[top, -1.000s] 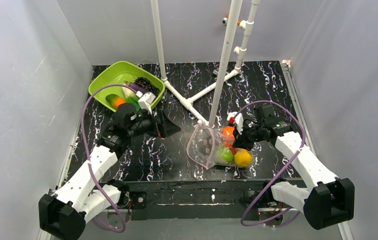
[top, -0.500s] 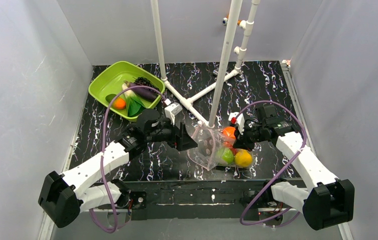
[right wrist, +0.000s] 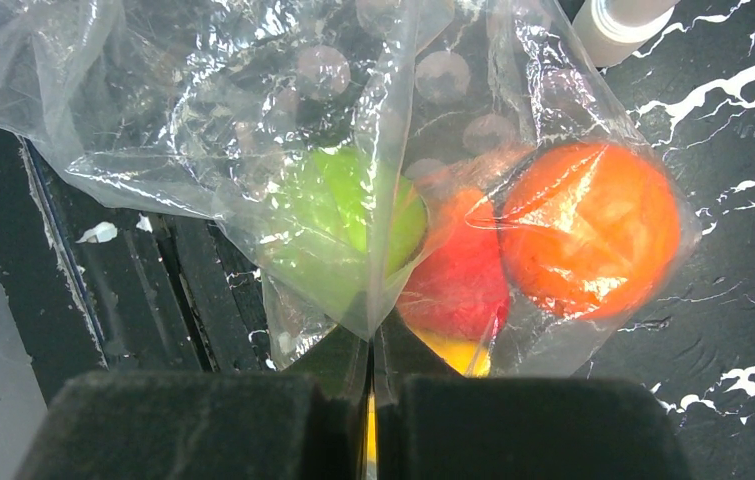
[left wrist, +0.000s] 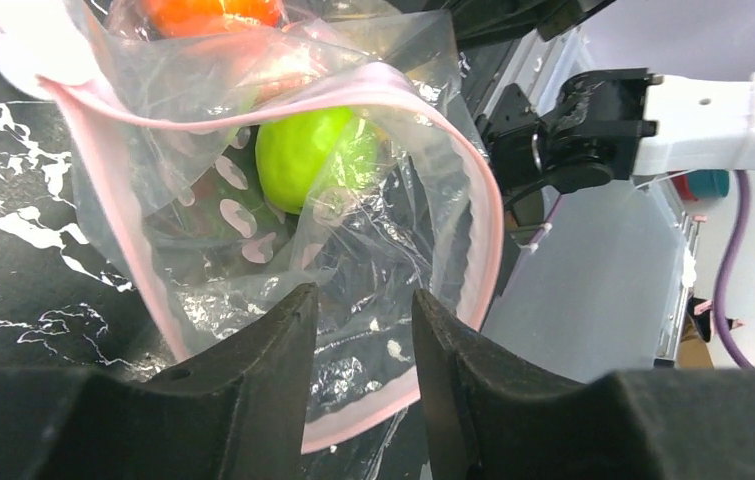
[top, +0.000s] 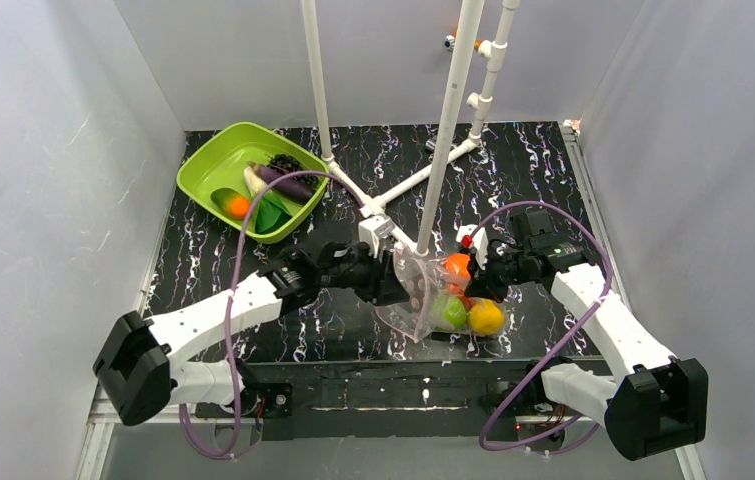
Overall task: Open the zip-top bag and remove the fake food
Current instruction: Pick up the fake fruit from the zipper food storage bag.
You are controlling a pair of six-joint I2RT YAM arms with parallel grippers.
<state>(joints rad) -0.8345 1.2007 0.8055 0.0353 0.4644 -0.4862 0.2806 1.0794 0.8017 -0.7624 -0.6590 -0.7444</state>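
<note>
The zip-top bag [top: 415, 296] lies near the table's front, its pink-edged mouth [left wrist: 475, 210] gaping toward my left gripper [top: 405, 290]. Inside it are fake food pieces: a green apple [left wrist: 305, 160], an orange [right wrist: 589, 226], a red piece [right wrist: 459, 286] and a yellow lemon [top: 486, 318]. In the left wrist view my left gripper [left wrist: 363, 312] stands partly open at the bag's mouth, its fingertips [left wrist: 288, 335] apart, with crinkled film showing in the gap. My right gripper [right wrist: 373, 338] is shut on a fold of the bag's far end.
A lime-green tray [top: 201, 162] at the back left holds an orange, an eggplant, grapes and a leafy vegetable. A white pipe frame [top: 447, 130] rises just behind the bag. The table's front edge [top: 383, 362] runs close below the bag.
My left arm has swung from beside the tray rightward to the bag's mouth, and its jaws have narrowed. The right arm and the bag have stayed put.
</note>
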